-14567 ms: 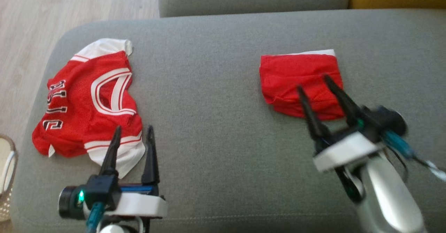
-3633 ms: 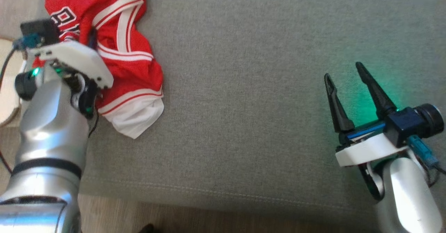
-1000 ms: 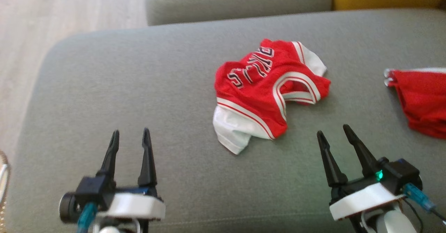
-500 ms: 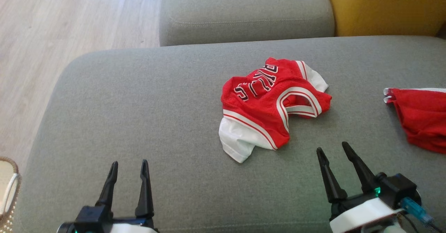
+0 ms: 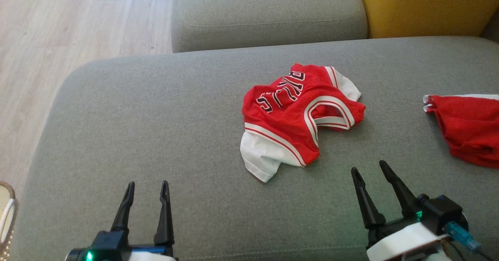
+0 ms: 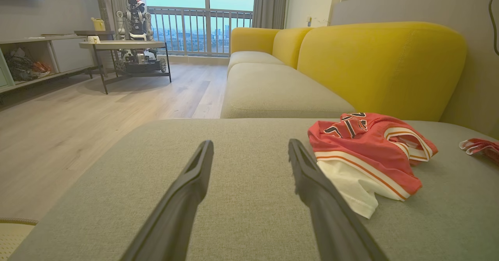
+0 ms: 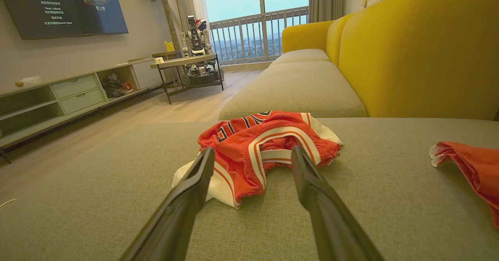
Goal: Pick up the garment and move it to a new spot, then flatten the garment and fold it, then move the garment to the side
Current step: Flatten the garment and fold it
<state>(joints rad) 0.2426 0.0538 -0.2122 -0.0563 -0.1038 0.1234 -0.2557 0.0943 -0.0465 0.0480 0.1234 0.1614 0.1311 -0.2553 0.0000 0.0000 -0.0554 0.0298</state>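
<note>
You are looking at a red and white basketball jersey (image 5: 296, 116) that is lying crumpled near the middle of the grey sofa cushion (image 5: 156, 116), its white hem pointing toward the cushion's near edge. Both arms are idling over that near edge. The left end effector (image 5: 147, 183) is hanging released and empty toward the cushion's left end, and the right end effector (image 5: 367, 166) is likewise spread and gripping nothing, further toward the cushion's right. A second red garment (image 5: 464, 128) is sitting at the cushion's right end. Judging by how it is lying, the jersey is probably sitting in its working spot, so flattening, folding and shifting aside are all waiting for you.
</note>
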